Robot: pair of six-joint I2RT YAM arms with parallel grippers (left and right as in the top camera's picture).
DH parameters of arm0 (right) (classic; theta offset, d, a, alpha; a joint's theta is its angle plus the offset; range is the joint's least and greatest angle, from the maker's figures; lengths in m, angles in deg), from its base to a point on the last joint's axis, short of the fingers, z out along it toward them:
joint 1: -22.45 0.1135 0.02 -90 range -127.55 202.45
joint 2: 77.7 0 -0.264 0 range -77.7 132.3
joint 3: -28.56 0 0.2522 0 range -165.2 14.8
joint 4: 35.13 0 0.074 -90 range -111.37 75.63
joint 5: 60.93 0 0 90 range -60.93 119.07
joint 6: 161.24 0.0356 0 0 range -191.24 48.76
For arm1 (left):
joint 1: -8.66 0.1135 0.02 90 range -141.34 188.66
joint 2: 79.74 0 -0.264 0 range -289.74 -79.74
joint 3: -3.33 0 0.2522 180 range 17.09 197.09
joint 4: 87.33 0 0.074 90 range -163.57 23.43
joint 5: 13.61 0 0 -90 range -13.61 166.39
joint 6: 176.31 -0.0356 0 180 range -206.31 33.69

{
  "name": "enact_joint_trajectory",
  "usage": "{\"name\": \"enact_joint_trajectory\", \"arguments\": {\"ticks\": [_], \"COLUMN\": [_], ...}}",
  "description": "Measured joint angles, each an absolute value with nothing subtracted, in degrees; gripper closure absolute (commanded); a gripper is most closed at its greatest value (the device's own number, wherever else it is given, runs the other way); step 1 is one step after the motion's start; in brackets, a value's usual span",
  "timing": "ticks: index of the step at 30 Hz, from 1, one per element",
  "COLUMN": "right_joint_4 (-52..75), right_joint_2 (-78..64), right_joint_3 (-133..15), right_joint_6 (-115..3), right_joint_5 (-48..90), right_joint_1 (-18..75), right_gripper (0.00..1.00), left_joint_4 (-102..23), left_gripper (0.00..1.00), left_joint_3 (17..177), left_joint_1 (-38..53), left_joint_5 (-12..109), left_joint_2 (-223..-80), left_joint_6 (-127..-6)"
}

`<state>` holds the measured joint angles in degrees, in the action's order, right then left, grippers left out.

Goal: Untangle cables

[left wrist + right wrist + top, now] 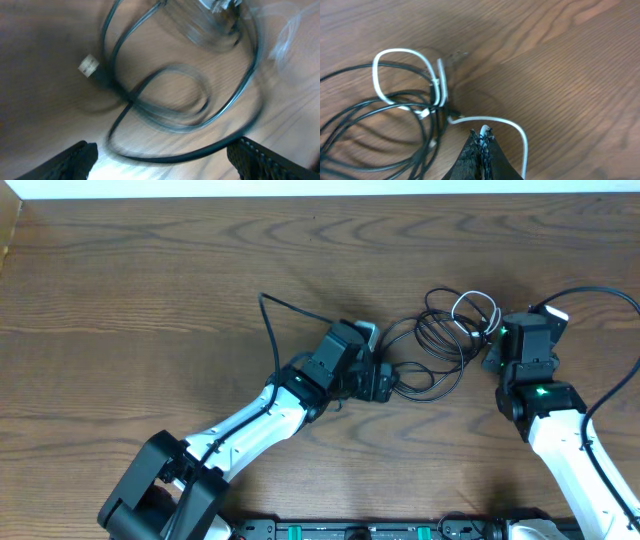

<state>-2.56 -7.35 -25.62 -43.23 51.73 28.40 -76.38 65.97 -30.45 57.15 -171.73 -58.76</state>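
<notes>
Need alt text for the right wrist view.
The right pincer, bottom centre, is shut on the white cable. That cable's loop lies toward the picture's left, tangled with coils of black cables on a wooden table.

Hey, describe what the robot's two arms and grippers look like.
Both the left arm and right arm have smooth white link shells joined by boxy black joints. Small green lights glow on the right arm's black housings. A thick black wire loops off the right arm. The left gripper and right gripper have black fingers with a rough, textured surface.
</notes>
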Motion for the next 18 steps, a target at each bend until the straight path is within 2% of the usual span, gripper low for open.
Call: {"name": "enact_joint_trajectory", "arguments": {"ticks": [11,18], "right_joint_4": [1.4,5.0], "right_joint_2": [-12.1,-15.3], "right_joint_3": [-25.6,-25.6], "right_joint_6": [-40.0,-39.8], "right_joint_5": [48.1,47.9], "right_joint_1": [28.4,28.2], "right_gripper": [0.99,0.99], "left_joint_4": [-90.5,-100.6], "left_gripper": [0.12,0.12], "left_joint_3": [66.0,66.0], "left_joint_1": [-30.5,-33.3], "left_joint_5": [62.2,63.5], "left_joint_2": [-172.9,-181.3], "left_joint_6": [-39.4,-28.4]}}
